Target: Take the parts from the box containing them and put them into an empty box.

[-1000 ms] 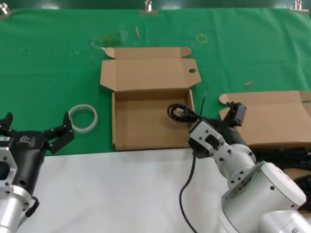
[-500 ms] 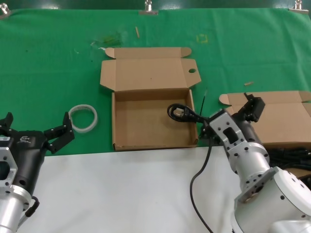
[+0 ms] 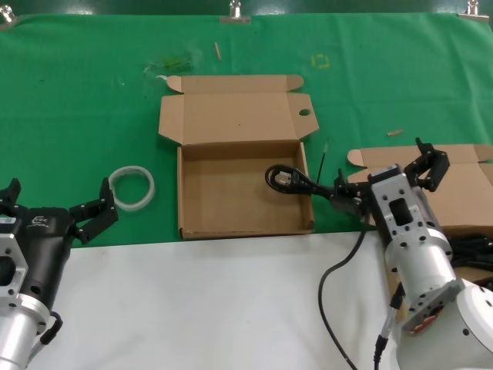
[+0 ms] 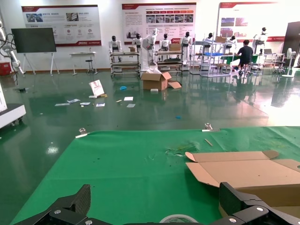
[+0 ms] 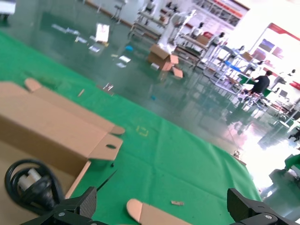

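Note:
The box [image 3: 200, 208] with an oval hole [image 3: 304, 112] in its lid tab lies open mid-table. One black cord's coiled end [image 3: 283, 179] rests inside by its right wall; the rest of the cord [image 3: 339, 270] trails over that wall and off the white front edge. My right gripper [image 3: 389, 176] is open, between this box and the plain-lidded box [image 3: 454, 189], whose cords [image 3: 471, 248] show behind my arm. In the right wrist view the coil [image 5: 30, 187] and holed lid [image 5: 51, 126] sit beside the open gripper [image 5: 164, 208]. My left gripper [image 3: 54, 206] is parked open, front left.
A white translucent ring [image 3: 132, 187] lies on the green mat [image 3: 77, 116] just right of the left gripper; it also shows in the left wrist view [image 4: 178, 219]. Small scraps [image 3: 394, 132] lie on the mat. A white surface [image 3: 192, 308] fronts the mat.
My right gripper has moved right, away from the holed box's wall toward the plain-lidded box. The cord's coiled end stays in the holed box. The left arm has not moved.

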Controlling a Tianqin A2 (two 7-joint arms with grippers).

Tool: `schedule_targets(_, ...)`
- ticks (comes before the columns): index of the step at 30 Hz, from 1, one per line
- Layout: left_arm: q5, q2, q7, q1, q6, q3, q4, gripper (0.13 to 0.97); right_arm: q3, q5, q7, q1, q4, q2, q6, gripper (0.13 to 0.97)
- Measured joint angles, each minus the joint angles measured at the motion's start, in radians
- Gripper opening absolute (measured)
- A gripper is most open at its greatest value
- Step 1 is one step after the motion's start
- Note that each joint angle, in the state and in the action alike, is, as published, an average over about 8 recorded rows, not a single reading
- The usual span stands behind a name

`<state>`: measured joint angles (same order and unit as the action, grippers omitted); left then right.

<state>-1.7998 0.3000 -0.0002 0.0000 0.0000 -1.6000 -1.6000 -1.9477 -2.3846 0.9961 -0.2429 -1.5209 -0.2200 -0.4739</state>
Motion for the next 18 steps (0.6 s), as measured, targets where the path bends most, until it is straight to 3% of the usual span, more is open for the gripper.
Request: schedule_targets(18, 0.0, 0.0, 0.0, 0.0, 0.0, 0.0, 0.0, 0.966, 0.136, 0.229, -0.39, 0.095, -0.031, 0.0, 0.185, 0.966)
